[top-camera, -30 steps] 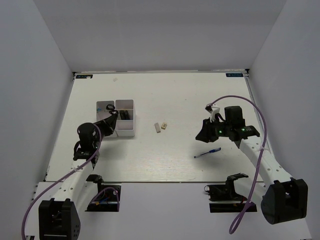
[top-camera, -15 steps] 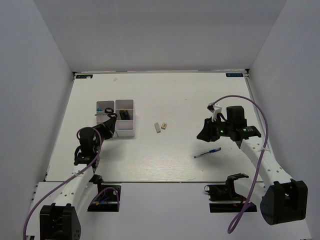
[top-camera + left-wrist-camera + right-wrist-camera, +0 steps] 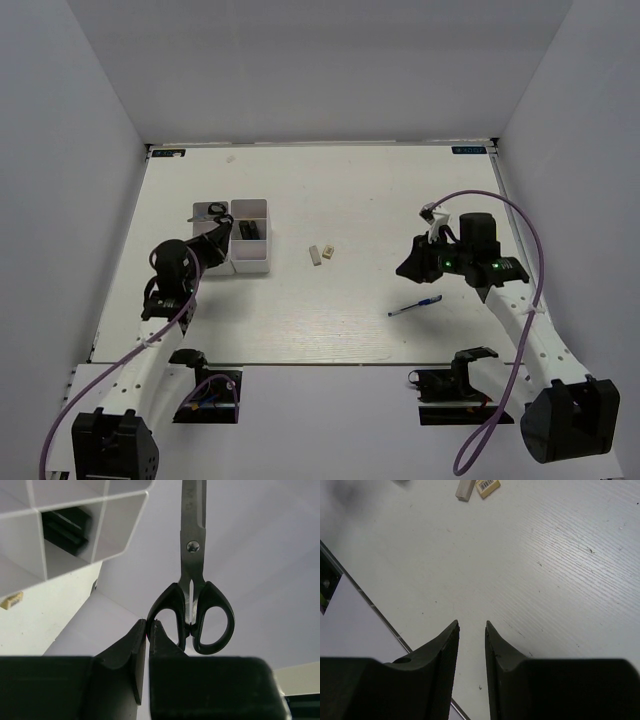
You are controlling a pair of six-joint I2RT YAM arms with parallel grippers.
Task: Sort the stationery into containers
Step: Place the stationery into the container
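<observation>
My left gripper [image 3: 224, 229] [image 3: 148, 622] is shut on one handle ring of the black-handled scissors [image 3: 192, 587]. It holds them over the left side of the white organizer tray [image 3: 252, 262], and they also show in the top view [image 3: 208, 210]. The blades point away from the gripper. In the left wrist view the tray [image 3: 120, 527] fills the upper left, with a dark item [image 3: 67, 527] in one compartment. My right gripper [image 3: 406, 267] [image 3: 472, 624] is open and empty above the table. A thin blue pen [image 3: 415, 305] lies just below it. Two small beige blocks [image 3: 320, 253] [image 3: 464, 489] lie mid-table.
White walls enclose the table on three sides. In the right wrist view a dark strip along the table's edge [image 3: 370, 607] runs at the left. The other block carries a barcode label [image 3: 487, 486].
My left arm has shifted and the scissors have come up and turned, their blade now showing over the tray's left side. My right gripper has risen slightly.
</observation>
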